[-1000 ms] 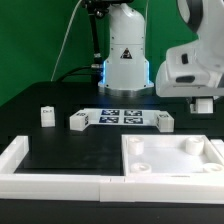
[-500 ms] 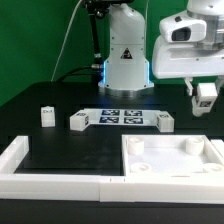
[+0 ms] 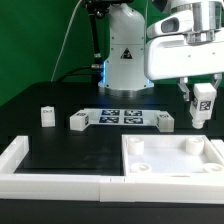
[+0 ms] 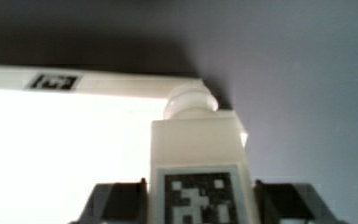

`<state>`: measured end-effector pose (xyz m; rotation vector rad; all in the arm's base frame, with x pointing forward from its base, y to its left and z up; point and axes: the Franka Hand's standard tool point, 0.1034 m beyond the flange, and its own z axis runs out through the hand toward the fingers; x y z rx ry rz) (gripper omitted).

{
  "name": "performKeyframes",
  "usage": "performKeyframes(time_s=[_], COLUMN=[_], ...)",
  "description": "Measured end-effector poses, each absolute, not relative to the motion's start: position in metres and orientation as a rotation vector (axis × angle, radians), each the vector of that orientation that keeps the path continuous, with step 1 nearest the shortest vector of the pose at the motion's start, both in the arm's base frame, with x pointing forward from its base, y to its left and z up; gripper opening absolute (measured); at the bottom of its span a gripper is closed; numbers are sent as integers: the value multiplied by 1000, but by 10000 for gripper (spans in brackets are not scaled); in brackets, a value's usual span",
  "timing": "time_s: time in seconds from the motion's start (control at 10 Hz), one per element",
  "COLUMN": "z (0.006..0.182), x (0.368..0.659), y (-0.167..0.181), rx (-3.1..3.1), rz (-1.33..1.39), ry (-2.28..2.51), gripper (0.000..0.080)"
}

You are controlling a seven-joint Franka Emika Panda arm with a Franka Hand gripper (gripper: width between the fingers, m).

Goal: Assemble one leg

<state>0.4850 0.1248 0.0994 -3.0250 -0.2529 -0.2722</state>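
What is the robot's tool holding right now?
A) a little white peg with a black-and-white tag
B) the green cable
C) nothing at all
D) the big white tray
A: the tool is shut on the leg, a small white peg with its square tag showing, held up in the air.

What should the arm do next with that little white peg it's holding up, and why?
Probably lower the leg toward a corner socket of the tabletop. The fingers are clamped on the leg, which hangs upright in the air above the tabletop's far side and touches nothing. It seems to have nothing left to do but be set in place.
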Motion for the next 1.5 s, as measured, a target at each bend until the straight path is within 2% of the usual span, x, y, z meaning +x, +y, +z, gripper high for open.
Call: performKeyframes(time_s=[0.3, 0.8, 1.1, 1.3, 1.5], z=[112, 109, 110, 108, 106], x=[536, 534, 582, 596, 598], y=[113, 114, 117, 113, 112], rx=[-3006, -3006, -2984, -2979, -2975], rz=[-320, -318, -352, -373, -413], ry=[-321, -324, -326, -341, -361], gripper=[289, 289, 289, 289, 290])
